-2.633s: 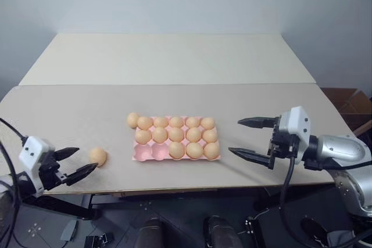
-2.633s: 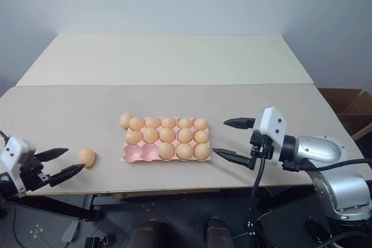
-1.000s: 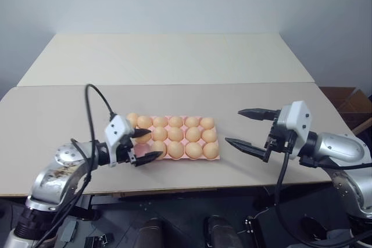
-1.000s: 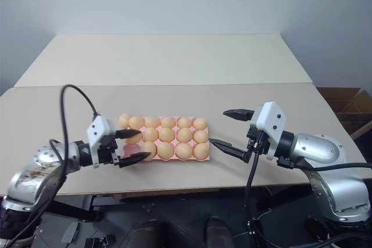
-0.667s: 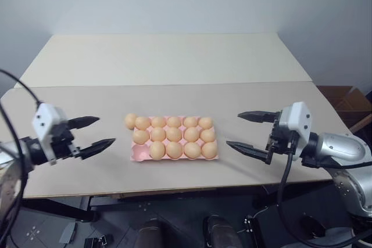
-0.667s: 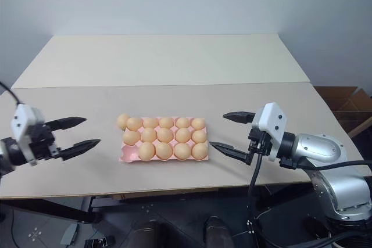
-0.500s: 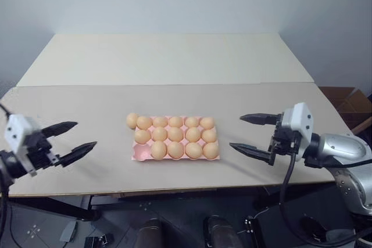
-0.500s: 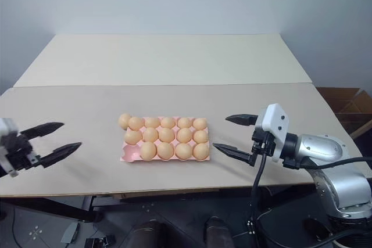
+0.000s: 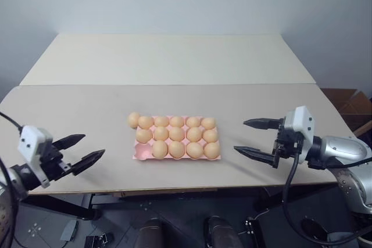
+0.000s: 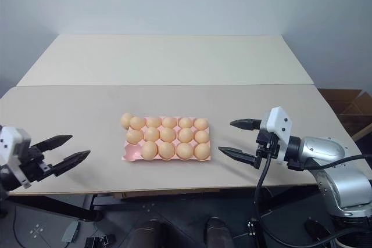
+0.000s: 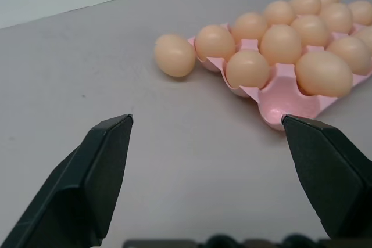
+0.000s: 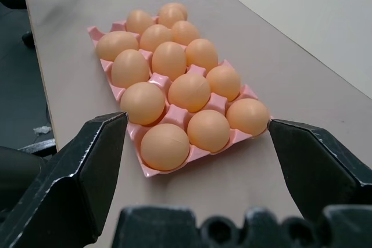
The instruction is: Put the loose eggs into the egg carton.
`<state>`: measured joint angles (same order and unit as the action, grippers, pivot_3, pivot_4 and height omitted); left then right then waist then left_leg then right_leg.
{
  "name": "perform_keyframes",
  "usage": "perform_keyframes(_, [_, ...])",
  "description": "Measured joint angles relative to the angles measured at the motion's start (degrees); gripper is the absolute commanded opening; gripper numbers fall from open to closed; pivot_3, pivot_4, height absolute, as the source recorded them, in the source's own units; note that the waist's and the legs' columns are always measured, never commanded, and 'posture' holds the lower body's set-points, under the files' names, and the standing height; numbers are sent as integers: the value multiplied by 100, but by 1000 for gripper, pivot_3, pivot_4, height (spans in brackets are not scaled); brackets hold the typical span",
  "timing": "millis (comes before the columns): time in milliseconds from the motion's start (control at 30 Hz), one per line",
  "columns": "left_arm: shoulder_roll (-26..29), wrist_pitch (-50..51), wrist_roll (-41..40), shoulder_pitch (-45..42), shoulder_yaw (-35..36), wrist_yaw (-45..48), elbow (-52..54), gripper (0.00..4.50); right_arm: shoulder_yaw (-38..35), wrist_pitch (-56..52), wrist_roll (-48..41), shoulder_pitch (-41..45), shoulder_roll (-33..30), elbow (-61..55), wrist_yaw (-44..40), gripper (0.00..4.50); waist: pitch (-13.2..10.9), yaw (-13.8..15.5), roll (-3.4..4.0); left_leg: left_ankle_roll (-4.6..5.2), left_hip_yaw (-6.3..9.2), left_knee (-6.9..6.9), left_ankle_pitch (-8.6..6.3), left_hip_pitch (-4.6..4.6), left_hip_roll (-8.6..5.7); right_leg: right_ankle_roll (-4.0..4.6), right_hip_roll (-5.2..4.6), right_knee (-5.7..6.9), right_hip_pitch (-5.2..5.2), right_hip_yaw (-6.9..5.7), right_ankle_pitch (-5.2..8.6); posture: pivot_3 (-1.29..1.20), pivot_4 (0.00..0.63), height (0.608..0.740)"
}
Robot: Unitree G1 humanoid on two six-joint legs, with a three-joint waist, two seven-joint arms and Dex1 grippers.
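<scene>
Eggs fill the carton [image 9: 138, 154] but one cup; one egg [image 9: 133, 119] sits beside it. Both grippers, left [image 9: 81, 150] and right [image 9: 256, 137], spread wide, empty. Next: left grabs that egg.

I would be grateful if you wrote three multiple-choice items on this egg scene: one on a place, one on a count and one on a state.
1. Where does the loose egg lie?
A. On the table, beside the far left corner of the egg carton
B. Between the right end effector's fingers
C. At the table's right edge

2. How many cups of the egg carton are empty?
A. None
B. One
C. Four

3. What is the state of the left end effector?
A. Shut on an egg
B. Open and empty
C. Shut and empty

Answers:
1. A: the egg rests on the table just outside the carton's far left corner.
2. B: only the near left corner cup shows bare pink.
3. B: its fingers stand wide apart with nothing between them.
</scene>
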<state>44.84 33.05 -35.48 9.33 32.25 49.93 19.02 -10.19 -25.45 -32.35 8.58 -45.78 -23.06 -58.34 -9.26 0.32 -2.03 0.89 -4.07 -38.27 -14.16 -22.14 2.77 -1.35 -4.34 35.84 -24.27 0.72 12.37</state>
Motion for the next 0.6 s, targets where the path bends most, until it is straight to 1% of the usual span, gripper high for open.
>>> perform_keyframes(133, [-101, 460, 39, -1055, -659, -605, -250, 4461, 2, 0, -4, 12, 11, -51, 76, 4500, 0, 33, -1, 0, 1, -1, 1, -1, -3, -1, 2, -1, 2, -1, -5, 0, 150, 740])
perform_keyframes(200, [-354, 617, 192, -1841, -1109, -961, -654, 4461, 11, 0, -3, 28, 36, -72, 135, 4500, 1, 44, -2, 0, 5, -6, 1, -1, -5, 1, 4, -3, 7, -3, -13, 0, 150, 740])
perform_keyframes(367, [-741, 821, 719, -3137, -2008, -1544, -1678, 4461, 39, 0, 2, 36, 108, -140, 260, 4500, 3, -1, -7, 1, 6, -6, 1, -10, -8, -2, 6, -10, 4, 0, -15, 0, 150, 740])
perform_keyframes(500, [-898, 850, 1102, -3765, -2350, -1794, -2475, 4461, 47, 0, 2, 2, 171, -274, 414, 4500, 3, -38, -7, 1, 9, -4, 0, -15, -9, -4, 6, -10, 0, 0, -15, 0, 150, 740])
perform_keyframes(600, [-1065, 845, 1336, -4021, -2477, -1947, -2915, 4461, 43, 0, 1, -55, 190, -411, 494, 4500, 3, -31, -8, 1, 10, -5, 0, -15, -11, -6, 4, -9, 1, -2, -16, 0, 150, 740])
